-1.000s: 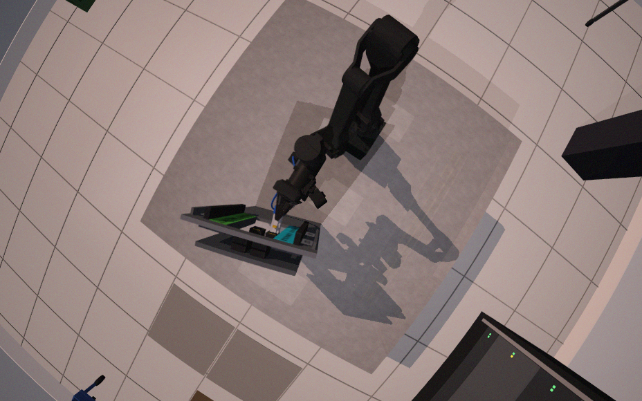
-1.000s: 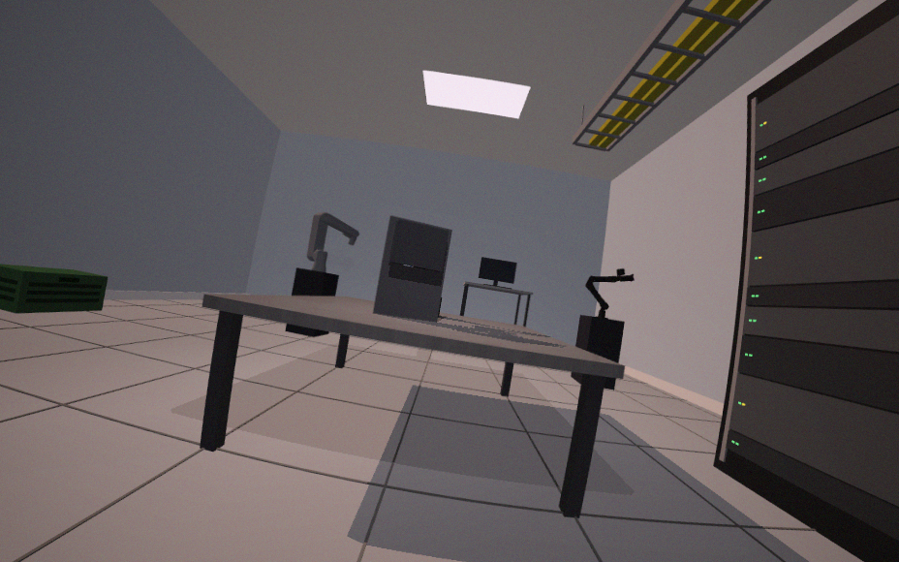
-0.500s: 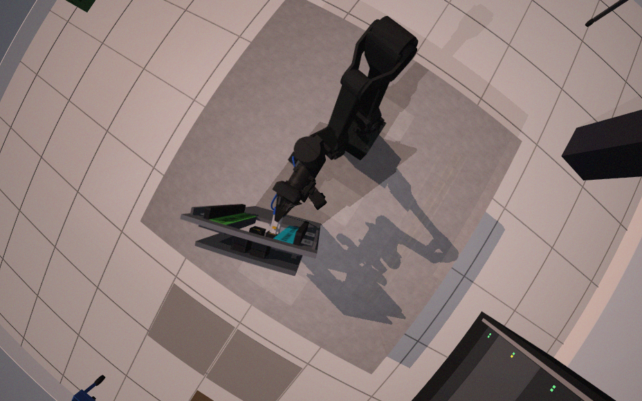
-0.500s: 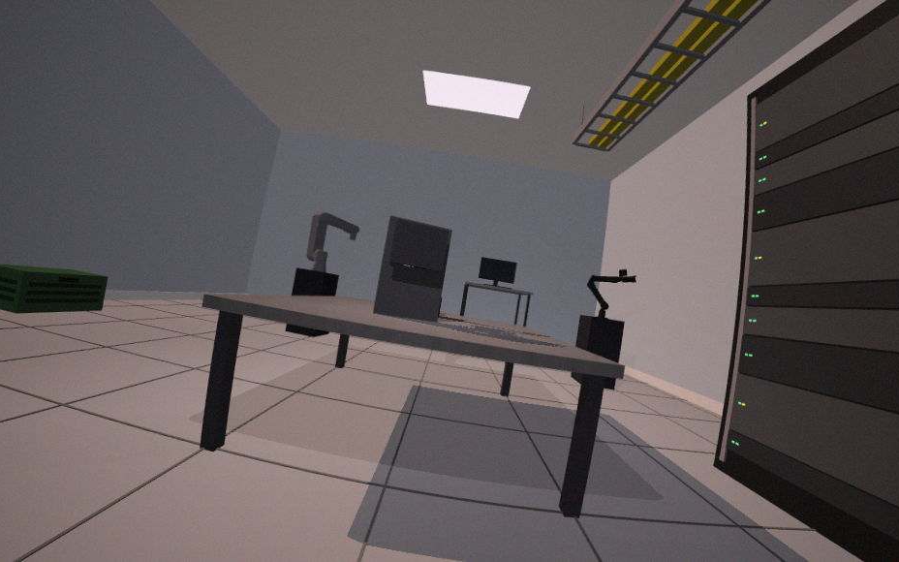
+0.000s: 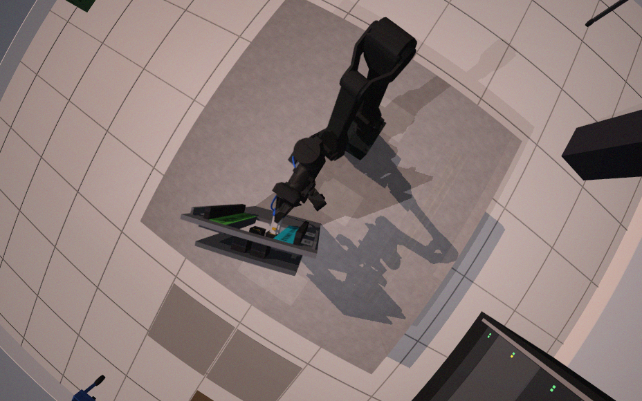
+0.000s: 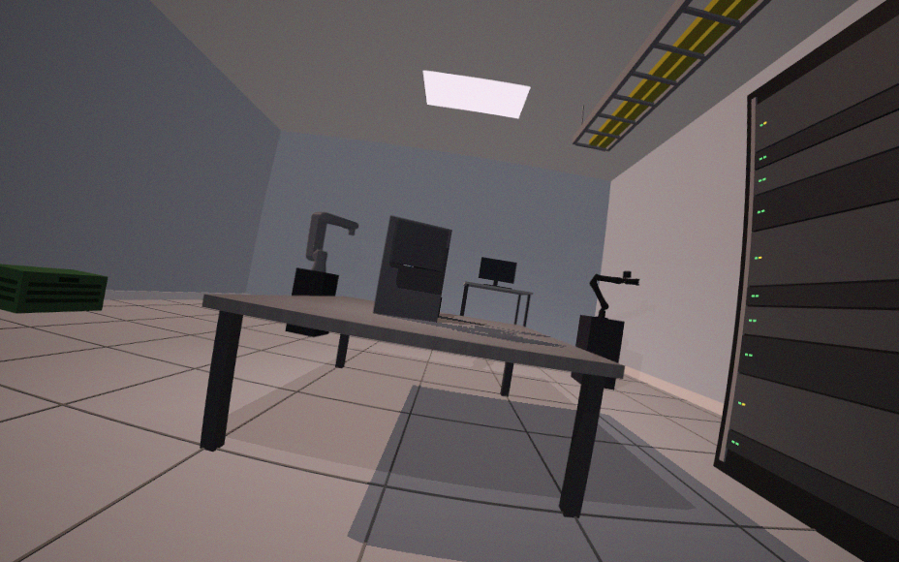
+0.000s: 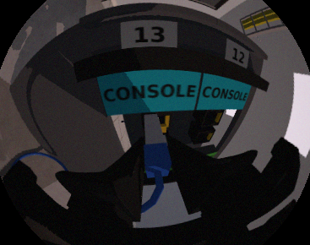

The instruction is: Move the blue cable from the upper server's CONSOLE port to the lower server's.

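Plug (image 7: pixel 156 154) sits clamped in the end effector (image 5: pixel 274 220) (image 7: pixel 155 139), its pale nose toward six o'clock of the larger CONSOLE label (image 7: pixel 149 92) in the wrist view; blue cable (image 7: pixel 160 187) trails below.

Shows as a mottled grey table (image 5: pixel 243 124) (image 6: pixel 299 318), standing on dark legs (image 6: pixel 221 380) on a tiled floor (image 5: pixel 114 124) (image 6: pixel 90 488). Carries, in the top view, an upright grey rack (image 5: pixel 251 235) (image 6: pixel 390 279) toward eight o'clock of centre and the black arm's base (image 5: pixel 361 149) toward one. Bears broad shadows (image 5: pixel 363 294) toward five o'clock.
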Motion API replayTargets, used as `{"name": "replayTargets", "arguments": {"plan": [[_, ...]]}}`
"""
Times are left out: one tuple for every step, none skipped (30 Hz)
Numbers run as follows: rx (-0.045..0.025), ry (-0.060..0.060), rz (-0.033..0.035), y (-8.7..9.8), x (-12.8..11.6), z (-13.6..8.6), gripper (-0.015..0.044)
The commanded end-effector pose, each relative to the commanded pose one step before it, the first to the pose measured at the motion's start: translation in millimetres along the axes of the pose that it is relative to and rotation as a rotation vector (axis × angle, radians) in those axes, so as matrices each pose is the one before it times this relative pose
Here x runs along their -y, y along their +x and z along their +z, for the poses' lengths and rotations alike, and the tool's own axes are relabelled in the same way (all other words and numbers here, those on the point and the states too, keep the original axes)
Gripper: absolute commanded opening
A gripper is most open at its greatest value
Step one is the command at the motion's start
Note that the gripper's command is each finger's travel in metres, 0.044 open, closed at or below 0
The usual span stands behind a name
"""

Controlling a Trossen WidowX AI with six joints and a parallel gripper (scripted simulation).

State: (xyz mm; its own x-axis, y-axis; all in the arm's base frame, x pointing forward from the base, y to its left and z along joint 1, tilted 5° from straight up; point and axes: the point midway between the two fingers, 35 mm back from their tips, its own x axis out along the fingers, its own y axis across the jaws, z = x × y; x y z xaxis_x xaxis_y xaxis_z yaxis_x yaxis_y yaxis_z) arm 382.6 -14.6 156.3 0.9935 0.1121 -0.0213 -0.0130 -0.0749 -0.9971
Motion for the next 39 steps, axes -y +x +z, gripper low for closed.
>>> {"name": "replayTargets", "arguments": {"plan": [[-0.00369, 0.0018, -0.01271, 2.01, 3.7, -0.52, 0.0], [-0.00001, 0.0, -0.00007, 0.19, 0.0, 0.06, 0.0], [-0.00001, 0.0, -0.00008, 0.21, 0.01, 0.06, 0.0], [-0.00001, 0.0, -0.00007, 0.19, 0.01, 0.06, 0.0], [-0.00001, 0.0, -0.00008, 0.2, 0.0, 0.06, 0.0], [-0.00001, 0.0, -0.00008, 0.19, 0.0, 0.06, 0.0], [-0.00001, 0.0, -0.00008, 0.21, 0.0, 0.06, 0.0], [-0.00001, 0.0, -0.00007, 0.19, 0.0, 0.06, 0.0], [-0.00001, 0.0, -0.00007, 0.2, 0.0, 0.06, 0.0], [-0.00001, 0.0, -0.00007, 0.19, 0.0, 0.06, 0.0], [-0.00001, 0.0, -0.00008, 0.21, 0.01, 0.06, 0.0], [-0.00001, 0.0, -0.00007, 0.19, 0.01, 0.06, 0.0], [-0.00001, 0.0, -0.00008, 0.2, 0.0, 0.06, 0.0], [-0.00001, 0.0, -0.00007, 0.19, 0.0, 0.06, 0.0], [-0.00001, 0.0, -0.00008, 0.21, 0.0, 0.06, 0.0], [-0.00001, 0.0, -0.00007, 0.19, 0.0, 0.06, 0.0], [-0.00001, 0.0, -0.00007, 0.2, 0.0, 0.06, 0.0], [-0.00001, 0.0, -0.00007, 0.19, 0.0, 0.06, 0.0], [-0.00001, 0.0, -0.00008, 0.21, 0.01, 0.06, 0.0], [-0.00001, 0.0, -0.00007, 0.19, 0.01, 0.06, 0.0], [-0.00001, 0.0, -0.00008, 0.2, 0.0, 0.06, 0.0], [-0.00001, 0.0, -0.00007, 0.19, 0.0, 0.06, 0.0], [-0.00001, 0.0, -0.00008, 0.2, 0.0, 0.06, 0.0], [-0.00001, 0.0, -0.00007, 0.19, 0.0, 0.06, 0.0], [-0.00001, 0.0, -0.00007, 0.2, 0.0, 0.06, 0.0], [-0.00001, 0.0, -0.00006, 0.19, 0.0, 0.06, 0.0], [-0.00001, 0.0, -0.00008, 0.21, 0.01, 0.06, 0.0], [-0.00001, 0.0, -0.00007, 0.19, 0.01, 0.06, 0.0], [-0.00001, 0.0, -0.00008, 0.2, 0.0, 0.06, 0.0], [-0.00001, 0.0, -0.00007, 0.19, 0.0, 0.06, 0.0], [-0.00001, 0.0, -0.00008, 0.2, 0.0, 0.06, 0.0], [-0.00001, 0.0, -0.00007, 0.19, 0.0, 0.06, 0.0], [-0.00001, 0.0, -0.00007, 0.2, 0.0, 0.06, 0.0], [-0.00001, 0.0, -0.00007, 0.19, 0.0, 0.06, 0.0], [-0.00001, 0.0, -0.00008, 0.2, 0.01, 0.06, 0.0], [-0.00001, 0.0, -0.00007, 0.19, 0.01, 0.06, 0.0], [-0.00003, 0.0, -0.00008, 0.2, 0.0, 0.06, 0.0], [-0.00003, 0.0, -0.00008, 0.19, 0.0, 0.06, 0.0], [-0.00002, 0.0, -0.00008, 0.21, 0.0, 0.06, 0.0]]}}
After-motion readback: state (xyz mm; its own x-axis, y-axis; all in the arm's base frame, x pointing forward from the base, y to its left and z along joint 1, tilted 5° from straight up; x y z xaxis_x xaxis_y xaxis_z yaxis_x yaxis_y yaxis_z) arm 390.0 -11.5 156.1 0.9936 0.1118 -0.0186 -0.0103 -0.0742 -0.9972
